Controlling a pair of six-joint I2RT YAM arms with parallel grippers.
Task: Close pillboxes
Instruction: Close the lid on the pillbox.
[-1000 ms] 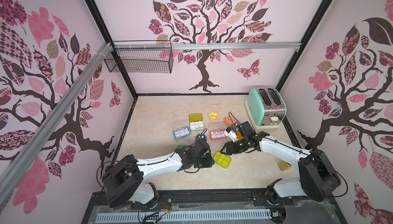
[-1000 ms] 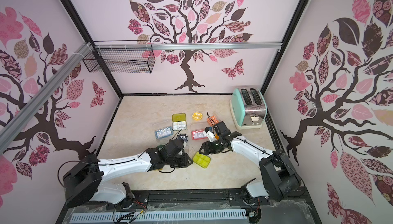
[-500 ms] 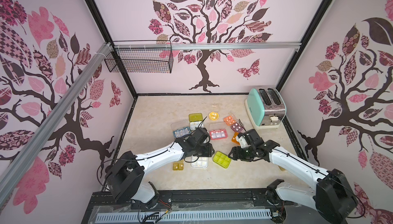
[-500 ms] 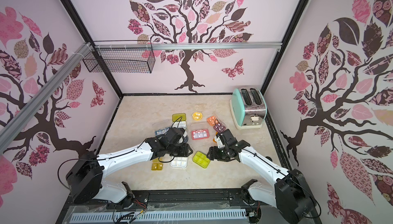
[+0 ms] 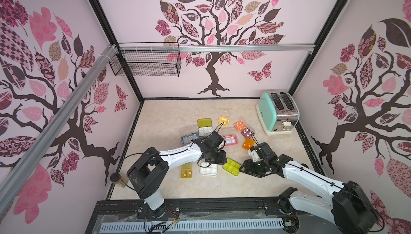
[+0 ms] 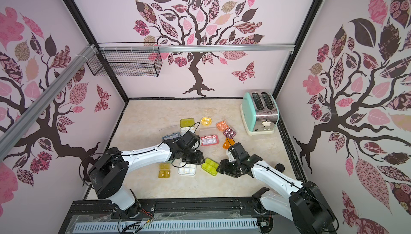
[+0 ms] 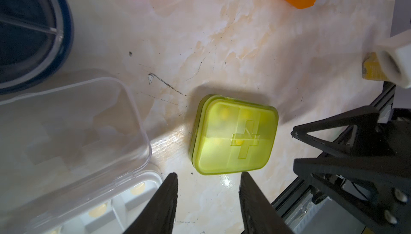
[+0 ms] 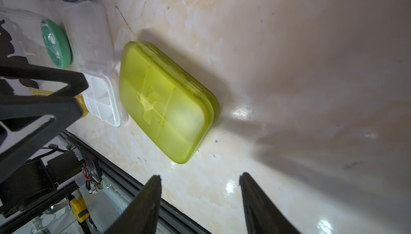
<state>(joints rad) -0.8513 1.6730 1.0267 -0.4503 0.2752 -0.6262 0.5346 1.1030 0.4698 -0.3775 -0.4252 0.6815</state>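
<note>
L fingers (image 7: 164, 204) & R fingers (image 8: 144, 206) apart, empty, lime pillbox (image 5: 231, 166) btwn them on scuffed marble-look tabletop (image 5: 169, 115), tree-decal walls (image 5: 142, 10).

Translucent plastic lime pillbox (image 7: 233, 135), glossy tabletop (image 7: 222, 32)

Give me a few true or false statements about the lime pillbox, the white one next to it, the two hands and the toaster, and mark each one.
1. The lime box is shut. True.
2. The left hand grips the lime box. False: its jaws stand open and stop short of the box.
3. The white box beside the lime box is open. True.
4. The toaster lies on its side. False: it stands upright in the far corner.
5. The right hand is empty. True.
</note>
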